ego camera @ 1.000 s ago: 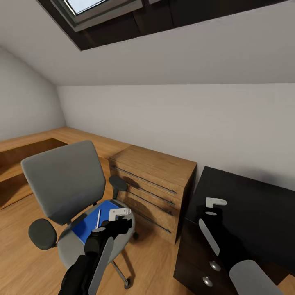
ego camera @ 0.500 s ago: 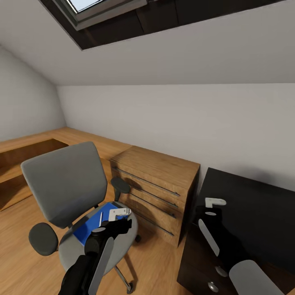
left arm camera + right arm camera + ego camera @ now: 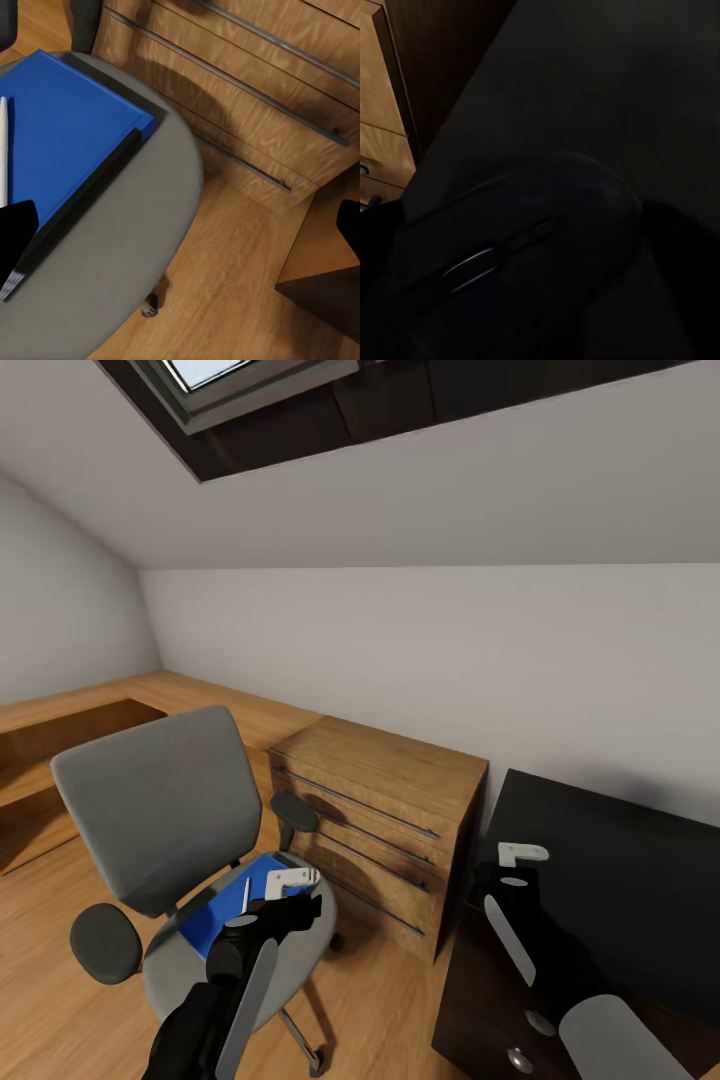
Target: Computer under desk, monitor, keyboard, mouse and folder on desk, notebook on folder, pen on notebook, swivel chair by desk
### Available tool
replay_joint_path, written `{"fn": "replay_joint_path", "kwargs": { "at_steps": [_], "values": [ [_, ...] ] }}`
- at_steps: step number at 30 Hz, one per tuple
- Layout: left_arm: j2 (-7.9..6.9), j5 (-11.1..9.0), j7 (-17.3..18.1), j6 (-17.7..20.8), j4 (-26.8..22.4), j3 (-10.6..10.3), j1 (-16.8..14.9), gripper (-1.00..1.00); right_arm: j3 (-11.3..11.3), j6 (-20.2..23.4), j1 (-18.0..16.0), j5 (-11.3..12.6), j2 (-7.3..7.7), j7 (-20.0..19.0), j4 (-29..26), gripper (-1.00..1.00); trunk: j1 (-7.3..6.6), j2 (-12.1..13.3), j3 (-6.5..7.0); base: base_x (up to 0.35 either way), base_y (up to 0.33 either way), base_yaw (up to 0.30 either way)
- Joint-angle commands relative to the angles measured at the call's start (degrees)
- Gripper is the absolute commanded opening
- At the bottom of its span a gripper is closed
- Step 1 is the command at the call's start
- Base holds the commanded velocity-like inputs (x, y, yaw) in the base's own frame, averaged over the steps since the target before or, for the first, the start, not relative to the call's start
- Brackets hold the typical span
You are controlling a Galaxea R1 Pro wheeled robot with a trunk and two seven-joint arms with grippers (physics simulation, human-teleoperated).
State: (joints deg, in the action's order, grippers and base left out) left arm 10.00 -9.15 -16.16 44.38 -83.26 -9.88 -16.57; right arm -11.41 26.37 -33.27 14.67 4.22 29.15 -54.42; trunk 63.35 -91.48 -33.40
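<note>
The swivel chair [image 3: 150,810] stands left of the desk [image 3: 620,880]. On its grey seat [image 3: 112,285] lies the blue folder [image 3: 67,127] with the white pen [image 3: 4,150] on top. A dark strip [image 3: 82,202] runs along the folder's long edge; I cannot tell whether it is the notebook. My left gripper [image 3: 295,880] hovers open above the seat's front, near the folder [image 3: 225,915]. My right gripper [image 3: 522,853] is over the desk's near corner, shut on the black mouse [image 3: 517,247]. Computer, monitor and keyboard are out of view.
A light wooden drawer chest [image 3: 390,810] stands between chair and desk, against the white wall. The desk's dark drawer unit with silver knobs [image 3: 540,1023] is below my right arm. Wooden floor [image 3: 60,1000] surrounds the chair; a low wooden ledge [image 3: 70,730] lies far left.
The whole picture shifted slightly a second ago, so the camera moved. Both arms and the chair have kept their places since then.
</note>
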Motion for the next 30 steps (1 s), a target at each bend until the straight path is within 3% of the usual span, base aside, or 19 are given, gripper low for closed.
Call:
{"fn": "replay_joint_path", "kwargs": {
  "at_steps": [1,4,5,16,25,30],
  "values": [
    [0.00,-0.60,-0.54,0.18,-0.06,-0.05,-0.04,1.00,-0.29,0.19,-0.05,0.50,0.09,0.56,-0.07,-1.00,0.00,-0.03,-0.06,0.000,0.000,0.000],
    [0.00,-0.60,-0.54,0.18,-0.06,-0.05,-0.04,1.00,-0.28,0.18,-0.04,0.46,0.09,0.64,-0.07,-1.00,0.00,-0.03,-0.06,0.000,0.000,0.000],
    [0.00,-0.60,-0.54,0.18,-0.06,-0.05,-0.04,1.00,-0.28,0.18,-0.04,0.45,0.09,0.67,-0.07,1.00,0.00,-0.03,-0.06,0.000,0.000,0.000],
    [0.00,-0.60,-0.46,0.18,-0.12,-0.05,-0.04,1.00,-0.28,0.18,-0.06,0.43,0.09,0.76,-0.16,1.00,0.00,-0.03,-0.06,0.000,0.000,0.000],
    [0.00,-0.60,-0.53,0.18,-0.14,-0.05,-0.04,1.00,-0.28,0.15,-0.03,0.30,0.15,0.88,-0.62,1.00,-1.98,3.58,1.55,0.000,0.000,0.000],
    [0.00,-0.60,-0.50,0.18,-0.14,-0.05,-0.04,1.00,-0.23,0.21,0.20,0.27,0.15,1.91,-4.72,1.00,-3.08,5.58,2.45,0.000,0.000,0.000]
  ]
}}
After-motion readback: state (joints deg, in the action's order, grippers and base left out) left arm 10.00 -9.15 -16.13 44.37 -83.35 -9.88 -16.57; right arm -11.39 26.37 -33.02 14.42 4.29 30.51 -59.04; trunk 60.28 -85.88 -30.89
